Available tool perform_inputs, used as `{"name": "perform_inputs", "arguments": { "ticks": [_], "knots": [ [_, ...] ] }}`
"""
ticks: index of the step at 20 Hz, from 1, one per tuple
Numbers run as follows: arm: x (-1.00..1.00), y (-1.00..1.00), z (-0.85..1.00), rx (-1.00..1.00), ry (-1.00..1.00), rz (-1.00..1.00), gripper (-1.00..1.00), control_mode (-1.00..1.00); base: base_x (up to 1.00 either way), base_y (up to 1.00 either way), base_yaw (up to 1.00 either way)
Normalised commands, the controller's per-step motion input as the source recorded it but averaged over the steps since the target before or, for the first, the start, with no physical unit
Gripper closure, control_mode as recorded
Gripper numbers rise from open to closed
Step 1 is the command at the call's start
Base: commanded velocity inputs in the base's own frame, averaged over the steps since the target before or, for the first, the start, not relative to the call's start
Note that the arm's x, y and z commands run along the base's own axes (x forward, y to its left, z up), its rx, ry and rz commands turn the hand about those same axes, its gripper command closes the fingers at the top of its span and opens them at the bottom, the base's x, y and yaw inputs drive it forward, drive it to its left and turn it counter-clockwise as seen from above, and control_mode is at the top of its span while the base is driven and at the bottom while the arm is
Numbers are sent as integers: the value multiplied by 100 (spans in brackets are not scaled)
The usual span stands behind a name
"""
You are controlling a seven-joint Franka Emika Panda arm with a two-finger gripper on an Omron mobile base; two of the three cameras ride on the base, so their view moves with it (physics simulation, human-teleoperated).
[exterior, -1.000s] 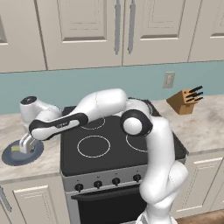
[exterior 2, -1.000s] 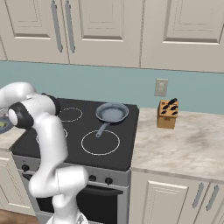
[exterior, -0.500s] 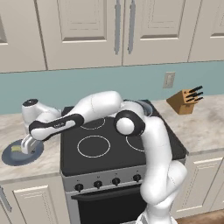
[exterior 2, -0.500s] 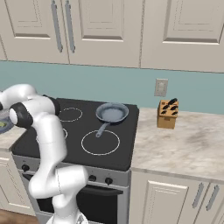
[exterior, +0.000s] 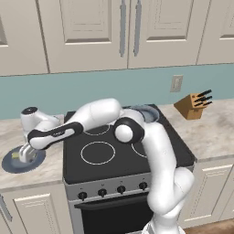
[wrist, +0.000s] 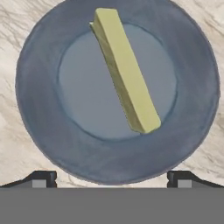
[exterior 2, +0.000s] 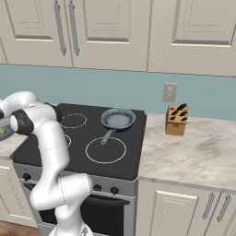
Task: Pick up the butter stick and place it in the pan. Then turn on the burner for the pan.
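Tool (wrist: 112, 177) lowered | spread wide above butter stick (wrist: 124, 70) | plate (wrist: 39, 127) rim apparently clear

A flat dark-blue round plate (wrist: 39, 131) sits on the marbled counter (wrist: 17, 26) left of the stove. Over on the right counter, a wooden knife block (exterior 2: 176, 120) stands with dark handles poking up, just below a wall outlet (exterior 2: 169, 91). Pale cabinets (exterior: 91, 32) hang above the teal backsplash (exterior 2: 92, 85). Four dark knobs (exterior: 112, 191) line the stove front.

Gripper (exterior: 26, 154) seemingly over plate (exterior: 10, 163)
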Motion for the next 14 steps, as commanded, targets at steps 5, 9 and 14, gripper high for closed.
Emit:
{"name": "perform_inputs", "arguments": {
  "ticks": [5, 9, 14],
  "knots": [
    [20, 25, 0, 0, 0, 0, -100, -100, 0, 0, 0],
    [22, 12, 0, 0, 1, 1, -100, -100, 0, 0, 0],
    [19, 11, -2, 0, 3, 1, -100, -100, 0, 0, 0]
  ]
}}
